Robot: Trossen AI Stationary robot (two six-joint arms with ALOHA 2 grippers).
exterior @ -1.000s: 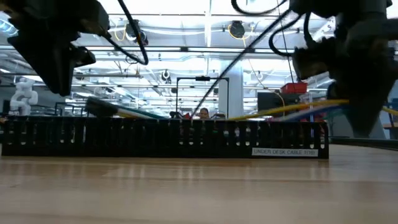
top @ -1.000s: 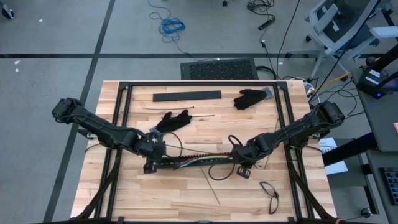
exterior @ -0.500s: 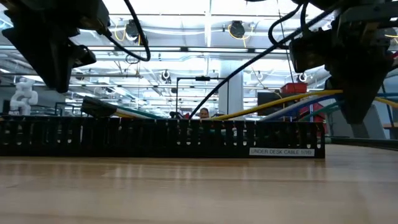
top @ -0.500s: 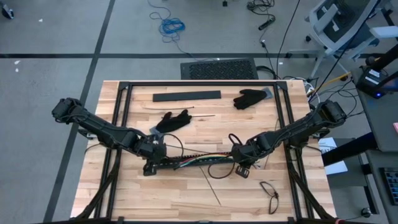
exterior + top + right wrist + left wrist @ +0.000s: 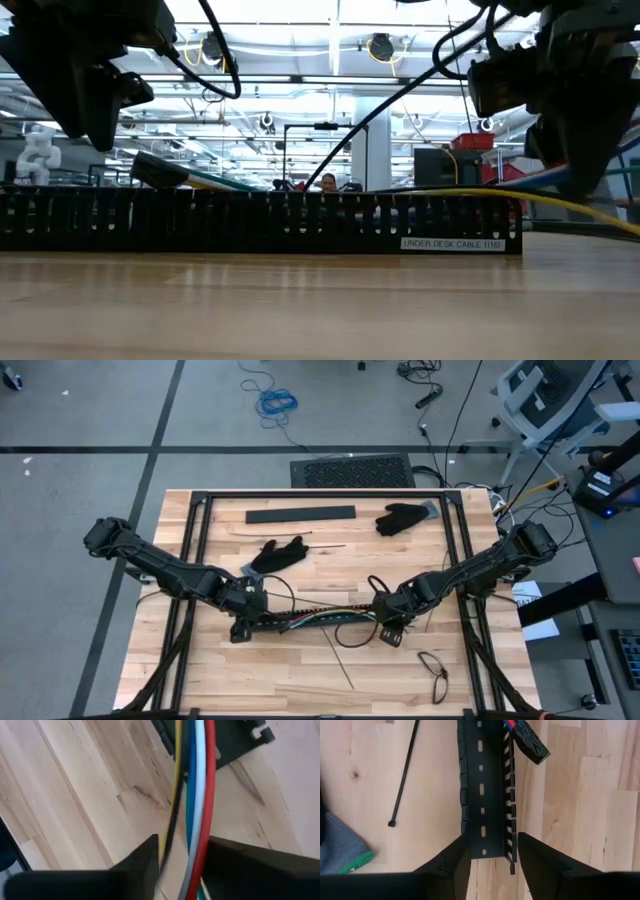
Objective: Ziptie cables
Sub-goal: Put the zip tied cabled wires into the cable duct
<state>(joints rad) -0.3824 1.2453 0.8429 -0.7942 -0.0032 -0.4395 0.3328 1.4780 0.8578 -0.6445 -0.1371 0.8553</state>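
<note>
Right gripper, the dark two-finger claw on the right arm, sits at one end of the bunch of thin bendy cables, which are yellow, blue, white and red. In the right wrist view the cables run straight through the gap between its two dark fingers. The fingers stand a little apart, one on each side of the bunch, and I cannot tell if they squeeze it.

From there the cables go sideways across the light wooden table. They lie along the long black slotted plastic bar. Their long way runs from the right arm toward the left arm.

Left gripper is at the other end of that bar. Its two dark fingers are apart, in the air above the end of the bar, so it does not look clamped.

So the right gripper is the nearer one to the loose part of the cables. A thin straight black zip tie lies on the wood just beside the bar, near the left gripper. My guess is that the tie must go around the bunch, across its long way.
</note>
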